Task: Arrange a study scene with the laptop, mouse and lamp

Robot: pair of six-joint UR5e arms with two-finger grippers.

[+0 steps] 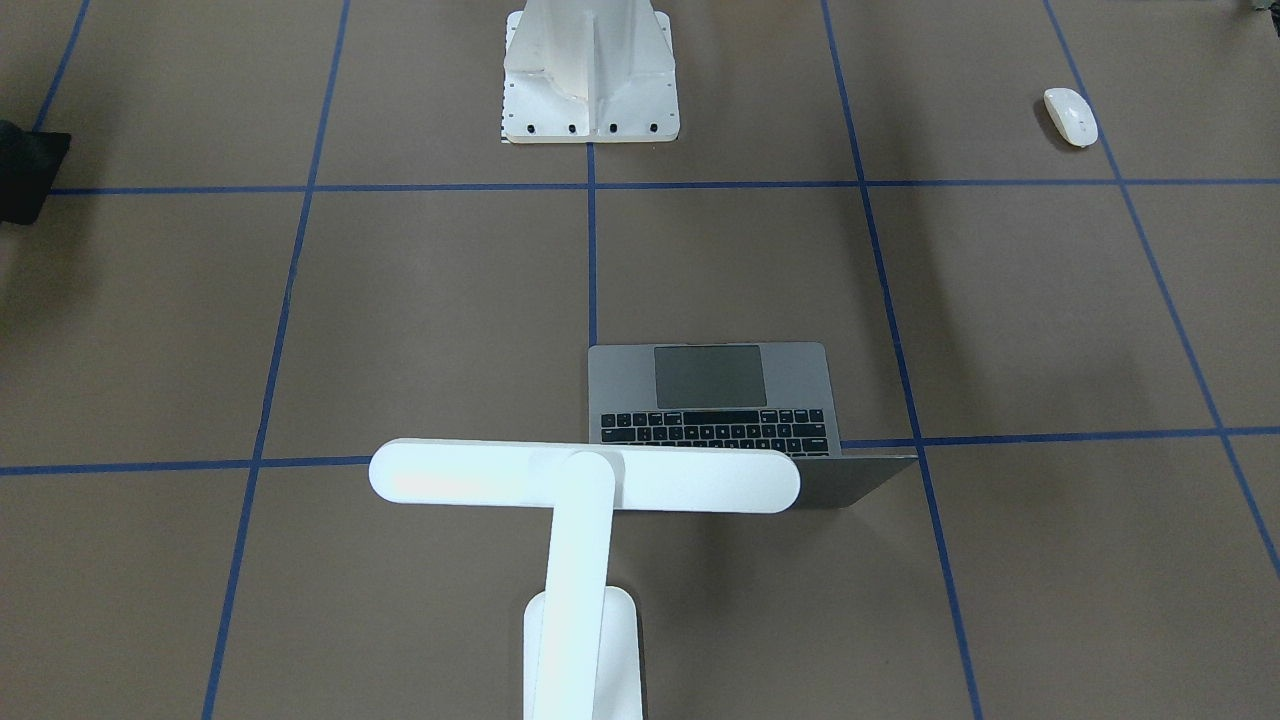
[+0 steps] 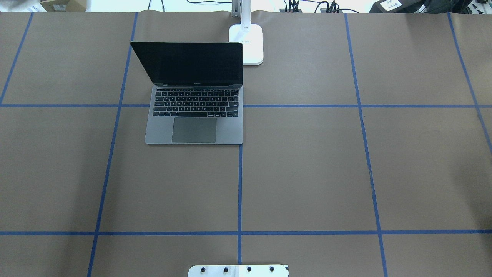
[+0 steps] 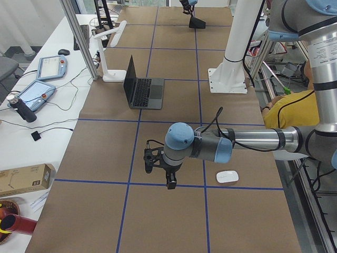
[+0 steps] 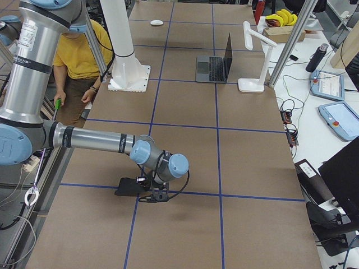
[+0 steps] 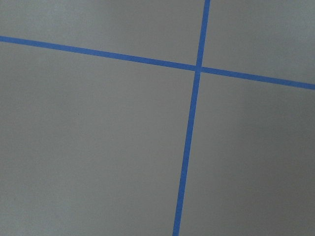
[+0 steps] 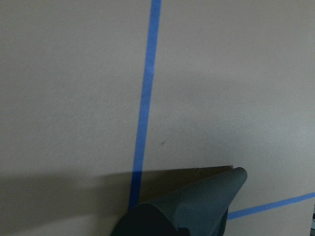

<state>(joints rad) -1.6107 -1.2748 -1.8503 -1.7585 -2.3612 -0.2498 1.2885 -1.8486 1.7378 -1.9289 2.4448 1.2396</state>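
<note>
Left hand (image 3: 169, 184) hangs near the mouse (image 3: 227, 176), not touching it

counter (image 2: 307, 173): brown paper with a blue tape grid (image 2: 239, 192), from what I see
pedestal (image 1: 590, 90): white, ribbed, bolted square plate
black pad (image 4: 128, 186): held in the right gripper over a blue line
person in yellow (image 4: 78, 53): beside the counter

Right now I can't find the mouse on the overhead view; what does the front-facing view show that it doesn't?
Only front-facing: the mouse, far on the robot's left, and the long bar head of the lamp. Only overhead: the dark screen of the laptop. Both: the laptop's keyboard and trackpad, the lamp's base, and the white pedestal plate.
</note>
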